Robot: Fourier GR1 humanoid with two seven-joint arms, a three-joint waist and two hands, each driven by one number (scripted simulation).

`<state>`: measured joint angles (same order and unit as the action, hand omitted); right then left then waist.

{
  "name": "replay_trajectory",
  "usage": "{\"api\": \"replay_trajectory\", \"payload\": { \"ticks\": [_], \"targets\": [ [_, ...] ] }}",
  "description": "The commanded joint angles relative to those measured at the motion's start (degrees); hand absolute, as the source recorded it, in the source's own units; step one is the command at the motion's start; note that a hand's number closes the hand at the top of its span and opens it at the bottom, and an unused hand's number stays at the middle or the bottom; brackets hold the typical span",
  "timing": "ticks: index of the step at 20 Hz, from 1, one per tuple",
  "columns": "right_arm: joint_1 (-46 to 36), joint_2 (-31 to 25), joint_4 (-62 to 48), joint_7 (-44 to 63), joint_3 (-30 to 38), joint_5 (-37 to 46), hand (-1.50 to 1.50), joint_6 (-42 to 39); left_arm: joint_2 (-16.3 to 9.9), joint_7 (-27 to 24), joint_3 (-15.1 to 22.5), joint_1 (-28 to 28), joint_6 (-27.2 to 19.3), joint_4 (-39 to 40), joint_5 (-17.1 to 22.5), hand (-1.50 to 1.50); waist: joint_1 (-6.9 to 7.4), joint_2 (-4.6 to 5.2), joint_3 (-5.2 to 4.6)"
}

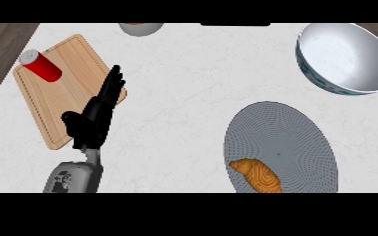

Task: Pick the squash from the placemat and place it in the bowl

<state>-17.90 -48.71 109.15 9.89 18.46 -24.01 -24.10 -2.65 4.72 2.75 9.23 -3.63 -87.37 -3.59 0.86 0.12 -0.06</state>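
1 hand in view: left hand point(94, 115), fingers straight, idle; squash point(256, 176) on placemat point(284, 125), far to its right, ungrasped; reach pending.

Squash point(257, 175) on placemat point(284, 130) front-right, bowl point(341, 58) behind it, can point(40, 65) on board point(63, 92) at left

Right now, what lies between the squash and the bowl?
In the head view, only the grey placemat and bare white counter lie between the squash and the bowl; no other object stands there.
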Motion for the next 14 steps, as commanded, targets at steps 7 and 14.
{"api": "replay_trajectory", "payload": {
  "ticks": [7, 14],
  "targets": [
    [-12.9, -2.2, -19.7, -10.7, -9.8, 28.5, 1.50, 4.6, -0.2, -1.0, 0.5, -0.5, 1.3, -0.2, 0.1, 0.00, 1.72, 0.53, 0.05],
    [-19.9, 4.1, -41.8, -24.7, -14.4, 39.3, 1.50, 10.3, -0.3, 0.1, -0.3, 0.2, 1.4, -1.4, 0.8, 0.00, 0.75, 0.29, 0.08]
  ]
}}
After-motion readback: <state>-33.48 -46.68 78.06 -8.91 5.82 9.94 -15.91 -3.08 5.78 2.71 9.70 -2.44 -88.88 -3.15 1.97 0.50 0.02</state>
